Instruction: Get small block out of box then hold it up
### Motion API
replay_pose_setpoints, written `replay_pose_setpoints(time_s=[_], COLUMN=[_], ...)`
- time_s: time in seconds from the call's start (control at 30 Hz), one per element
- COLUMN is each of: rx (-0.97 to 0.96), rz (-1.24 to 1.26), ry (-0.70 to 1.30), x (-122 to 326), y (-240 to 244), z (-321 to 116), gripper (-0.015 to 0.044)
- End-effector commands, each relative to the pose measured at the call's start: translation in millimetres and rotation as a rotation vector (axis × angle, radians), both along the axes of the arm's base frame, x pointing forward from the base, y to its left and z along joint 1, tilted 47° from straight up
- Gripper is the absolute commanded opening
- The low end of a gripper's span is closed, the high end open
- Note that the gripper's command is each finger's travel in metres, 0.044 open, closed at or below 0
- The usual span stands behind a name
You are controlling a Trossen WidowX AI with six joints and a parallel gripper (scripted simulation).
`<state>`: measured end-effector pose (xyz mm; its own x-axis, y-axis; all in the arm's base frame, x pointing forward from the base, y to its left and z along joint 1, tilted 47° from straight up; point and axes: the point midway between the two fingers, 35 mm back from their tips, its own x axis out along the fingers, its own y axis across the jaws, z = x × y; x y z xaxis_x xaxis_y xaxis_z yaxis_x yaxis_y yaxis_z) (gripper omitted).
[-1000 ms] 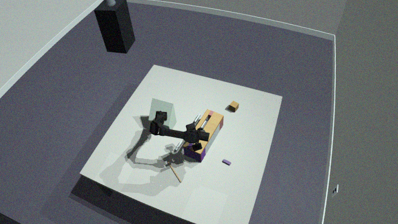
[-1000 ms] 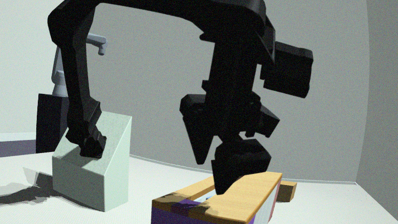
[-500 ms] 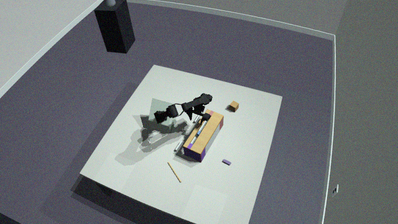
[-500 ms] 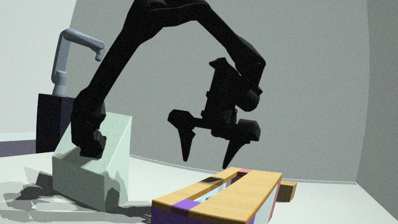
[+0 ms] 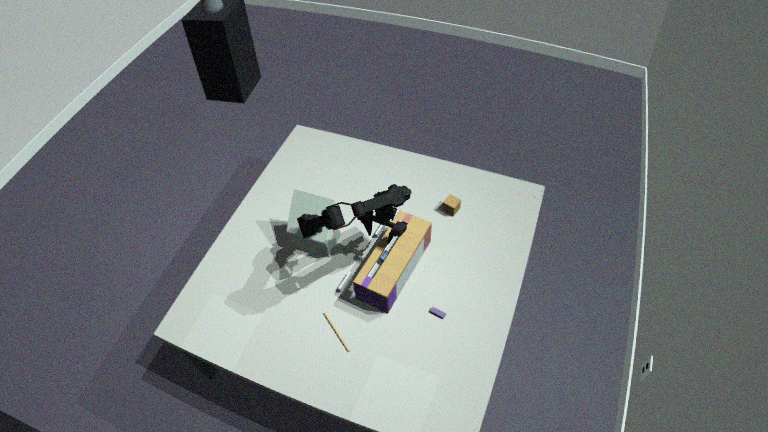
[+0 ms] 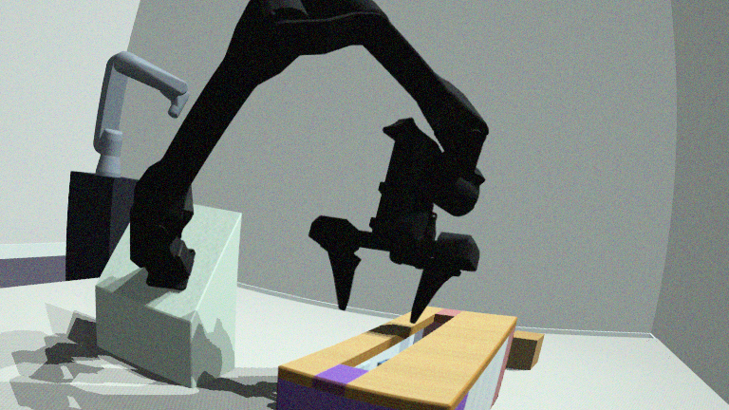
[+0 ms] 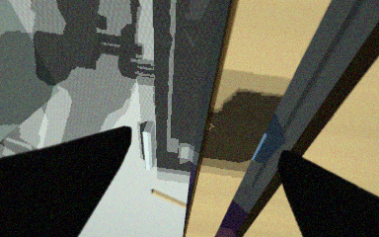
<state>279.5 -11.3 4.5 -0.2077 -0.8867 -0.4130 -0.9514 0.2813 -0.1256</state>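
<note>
The box [image 5: 400,260] [image 6: 430,354] has a wooden top with a long slot, a purple end nearest the exterior camera and a pink-red end away from it. The small blue block [image 5: 384,255] [image 7: 269,139] shows through the slot, between the middle and the purple end; in the wrist view it is a bright blue patch. My gripper [image 5: 380,237] [image 6: 378,315] [image 7: 204,145] is open and empty, pointing down above the box. One finger hangs over the slot, the other beyond the box's long side, towards the arm's base. Whether the fingertip is inside the slot cannot be told.
A wooden cube [image 5: 451,205] [image 6: 527,350] stands past the pink-red end. A thin stick [image 5: 336,332] [image 7: 169,197] lies beyond the purple end, and a small purple piece [image 5: 437,312] lies off the box's far side. A pale green wedge [image 5: 305,206] [image 6: 214,254] stands by my arm's base.
</note>
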Motion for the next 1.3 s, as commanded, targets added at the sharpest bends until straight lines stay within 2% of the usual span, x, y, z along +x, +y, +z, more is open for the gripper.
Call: replay_pose_setpoints(time_s=[0.0,1.07,1.27], rx=[-0.005,-0.011,-0.006], rz=[0.004,0.003,0.0], ry=[0.01,0.01,0.002], x=[-2,-10,-8], y=[-6,-44,-42], z=[-4,-39,-34], gripper=[0.04,0.04,0.04])
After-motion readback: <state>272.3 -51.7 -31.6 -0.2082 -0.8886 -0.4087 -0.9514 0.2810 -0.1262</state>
